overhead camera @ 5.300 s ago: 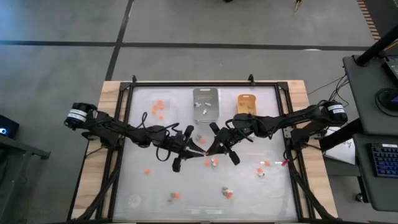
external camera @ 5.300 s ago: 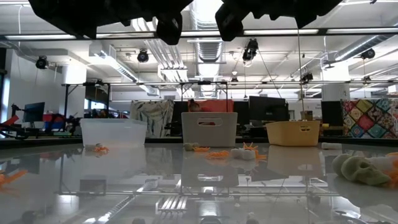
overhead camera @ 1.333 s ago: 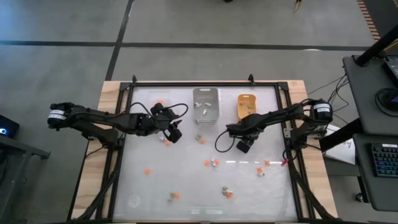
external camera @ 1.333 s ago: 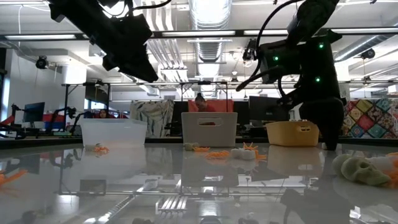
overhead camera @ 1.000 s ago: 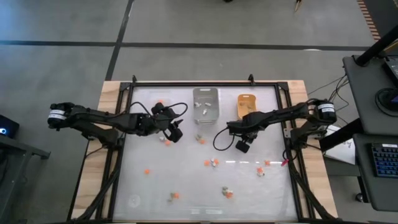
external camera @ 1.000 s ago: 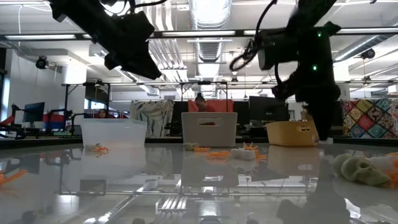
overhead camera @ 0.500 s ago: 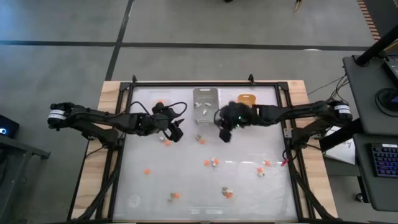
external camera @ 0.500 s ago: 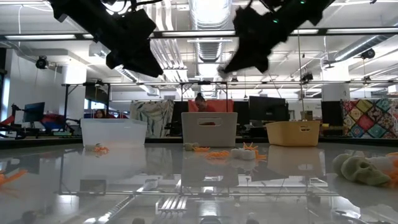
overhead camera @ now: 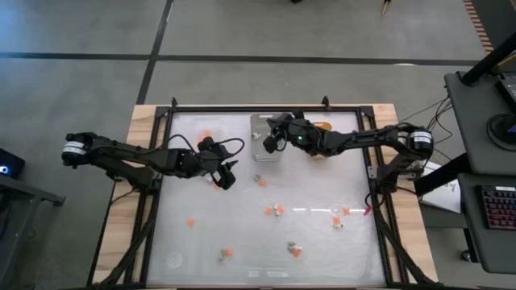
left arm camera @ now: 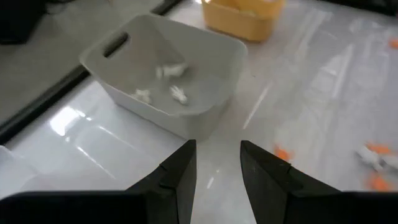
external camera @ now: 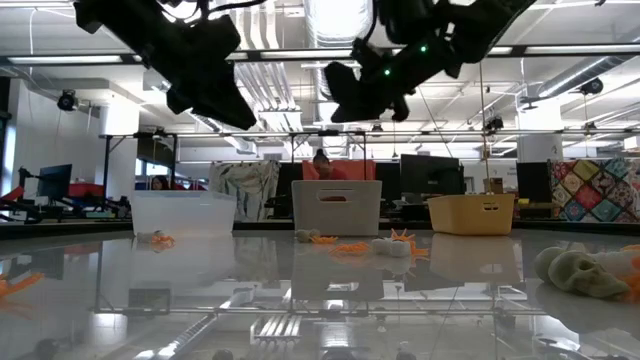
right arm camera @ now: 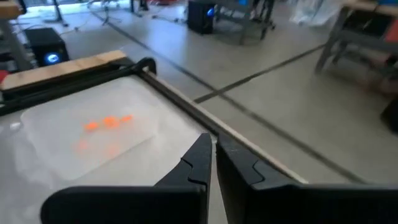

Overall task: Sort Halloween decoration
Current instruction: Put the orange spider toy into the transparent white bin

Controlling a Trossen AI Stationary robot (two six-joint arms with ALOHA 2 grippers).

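Halloween decoration lies scattered on the table below both grippers — some already in the grey tray. Right gripper, fingers pressed together, hovers over that tray; left gripper, fingers parted and empty, hangs beside the clear tray.

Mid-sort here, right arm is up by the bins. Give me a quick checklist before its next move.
1. Right gripper over the grey tray: ok.
2. Right gripper shut: ok; it holds no trinket.
3. Grey tray already holds white pieces: ok.
4. Left gripper apart from the right, beside the clear tray: ok.
5. Left fingers parted with nothing between them: ok.
6. Table fully sorted: not ok, trinkets remain.
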